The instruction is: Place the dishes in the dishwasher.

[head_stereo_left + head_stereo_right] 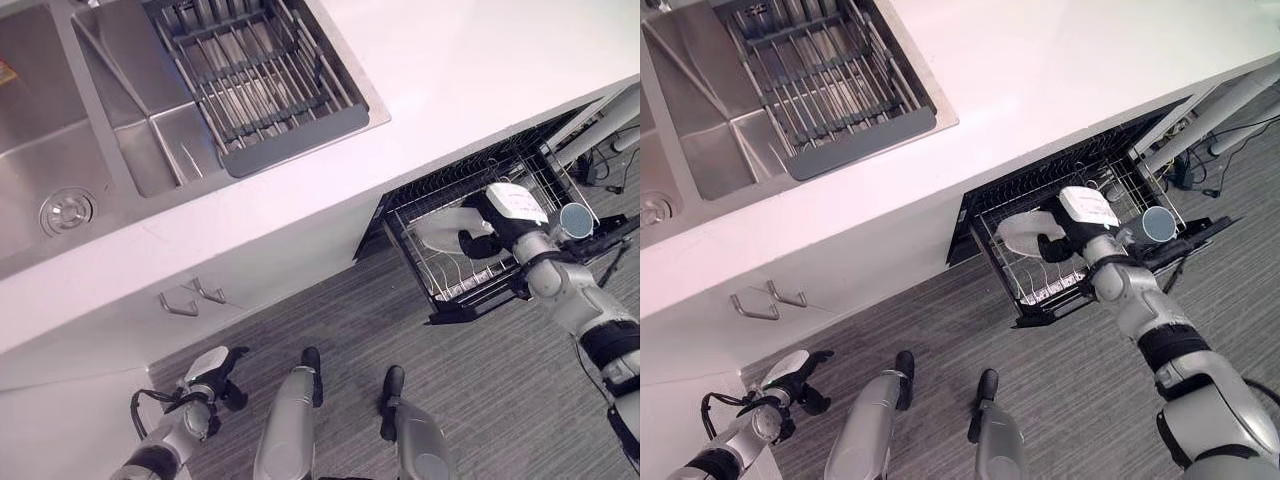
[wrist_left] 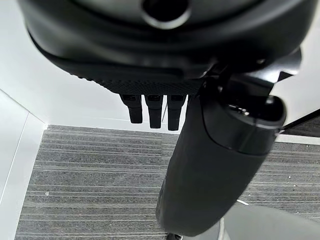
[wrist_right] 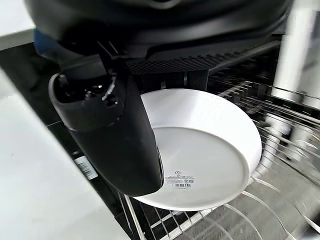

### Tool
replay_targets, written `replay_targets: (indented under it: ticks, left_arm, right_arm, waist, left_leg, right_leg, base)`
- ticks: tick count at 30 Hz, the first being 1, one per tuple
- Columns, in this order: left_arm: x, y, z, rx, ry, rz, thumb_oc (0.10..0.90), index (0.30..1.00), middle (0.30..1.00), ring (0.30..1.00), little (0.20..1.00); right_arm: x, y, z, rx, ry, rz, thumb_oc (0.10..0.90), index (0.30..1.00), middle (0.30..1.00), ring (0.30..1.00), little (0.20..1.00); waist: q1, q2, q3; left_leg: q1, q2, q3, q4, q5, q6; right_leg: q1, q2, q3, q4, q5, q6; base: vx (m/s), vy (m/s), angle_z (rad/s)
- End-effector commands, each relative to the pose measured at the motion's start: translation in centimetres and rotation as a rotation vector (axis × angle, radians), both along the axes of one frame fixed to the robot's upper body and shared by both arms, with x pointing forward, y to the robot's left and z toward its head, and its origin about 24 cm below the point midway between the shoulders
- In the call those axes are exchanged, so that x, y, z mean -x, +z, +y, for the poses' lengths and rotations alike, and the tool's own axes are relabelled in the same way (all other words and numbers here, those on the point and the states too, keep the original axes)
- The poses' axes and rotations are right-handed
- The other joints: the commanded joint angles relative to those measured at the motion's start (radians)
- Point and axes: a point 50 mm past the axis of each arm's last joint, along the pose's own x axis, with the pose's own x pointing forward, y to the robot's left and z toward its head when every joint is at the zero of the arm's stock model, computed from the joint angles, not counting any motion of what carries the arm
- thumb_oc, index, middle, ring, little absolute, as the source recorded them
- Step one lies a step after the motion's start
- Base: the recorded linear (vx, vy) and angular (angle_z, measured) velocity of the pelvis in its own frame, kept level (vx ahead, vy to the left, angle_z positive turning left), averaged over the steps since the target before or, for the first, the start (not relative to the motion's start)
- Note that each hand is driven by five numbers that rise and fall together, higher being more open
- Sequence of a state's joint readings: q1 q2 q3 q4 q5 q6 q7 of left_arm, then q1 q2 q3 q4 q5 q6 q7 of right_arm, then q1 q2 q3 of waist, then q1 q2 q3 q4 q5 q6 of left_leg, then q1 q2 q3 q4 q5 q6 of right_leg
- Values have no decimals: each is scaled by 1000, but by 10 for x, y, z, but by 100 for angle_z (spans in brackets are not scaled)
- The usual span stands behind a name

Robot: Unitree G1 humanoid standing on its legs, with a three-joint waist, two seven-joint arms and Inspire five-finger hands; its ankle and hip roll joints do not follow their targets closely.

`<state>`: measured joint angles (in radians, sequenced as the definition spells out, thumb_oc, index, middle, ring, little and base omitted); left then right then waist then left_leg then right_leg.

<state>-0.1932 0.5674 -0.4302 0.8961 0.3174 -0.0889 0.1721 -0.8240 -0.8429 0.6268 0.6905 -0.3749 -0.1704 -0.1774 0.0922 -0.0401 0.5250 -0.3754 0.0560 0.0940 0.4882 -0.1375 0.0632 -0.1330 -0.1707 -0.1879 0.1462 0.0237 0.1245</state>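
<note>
Right now your right hand [image 1: 1065, 235] has its thumb [image 3: 117, 145] pressed across the face of a white plate [image 3: 210, 150], with the fingers behind the rim, so the plate is pinched between them. From the thumb outward, the plate's underside faces the wrist camera, and a small printed label sits on it just beside the thumb tip. The plate hangs tilted over the dishwasher rack [image 1: 1040, 285], low among the wire tines; you cannot tell whether its lower edge touches them. Past the fingers, the rack stands pulled out from under the white counter [image 1: 460, 70]. On the far side of the hand from the plate, a blue cup [image 1: 1158, 223] sits at the rack's outer corner, well apart from the plate.

Your left hand [image 1: 215, 372] hangs low near the cabinet front, over the grey striped floor [image 2: 95, 175]. Its fingers [image 2: 154, 109] point straight down, relaxed, holding nothing. Up on the counter, a sink [image 1: 70, 120] holds a wire drying rack [image 1: 260, 80].
</note>
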Motion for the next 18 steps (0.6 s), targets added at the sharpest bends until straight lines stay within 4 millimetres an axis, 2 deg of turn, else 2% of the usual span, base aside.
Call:
replay_targets:
  ticks: [1, 7, 8, 11, 18]
  left_arm:
    - [4, 7, 7, -28, -26, -56, 800, 900, 900, 900, 900]
    - [-1, 10, 6, -32, -39, -72, 800, 900, 900, 900, 900]
    - [-3, 9, 3, -22, -33, -68, 800, 900, 900, 900, 900]
    - [-3, 6, -2, 16, 3, -85, 800, 900, 900, 900, 900]
    - [-8, 2, -17, 57, 4, -127, 800, 900, 900, 900, 900]
  right_arm:
    - [2, 73, -24, 131, -49, -271, 400, 300, 300, 300, 300]
    - [2, 99, -33, 159, -155, -496, 400, 300, 300, 300, 300]
    - [6, 101, -36, 170, -192, -590, 400, 300, 300, 300, 300]
    - [7, 109, -43, 180, -267, -716, 400, 300, 300, 300, 300]
    - [9, 110, -52, 202, -403, -826, 400, 300, 300, 300, 300]
  waist:
    - [32, 13, -76]
    - [37, 16, -57]
    - [32, 26, -52]
    - [36, 43, -37]
    - [31, 77, -15]
  left_leg:
    - [103, -7, -113, -188, -10, -41]
    - [82, -11, -122, -188, 0, -39]
    - [75, -10, -124, -188, 8, -39]
    - [68, -15, -130, -188, 9, -36]
    - [41, -33, -130, -188, 19, -32]
  right_leg:
    - [-11, 16, 2, 154, -148, 7]
    - [-25, 34, 1, 154, -149, -3]
    - [-34, 37, 1, 154, -140, -4]
    - [-43, 39, 3, 154, -143, -11]
    - [-79, 35, 13, 166, -149, -21]
  base:
    - [-33, -40, 16]
    - [-23, -15, 7]
    - [-25, 38, 2]
    - [-39, 43, 0]
    - [-48, 71, -1]
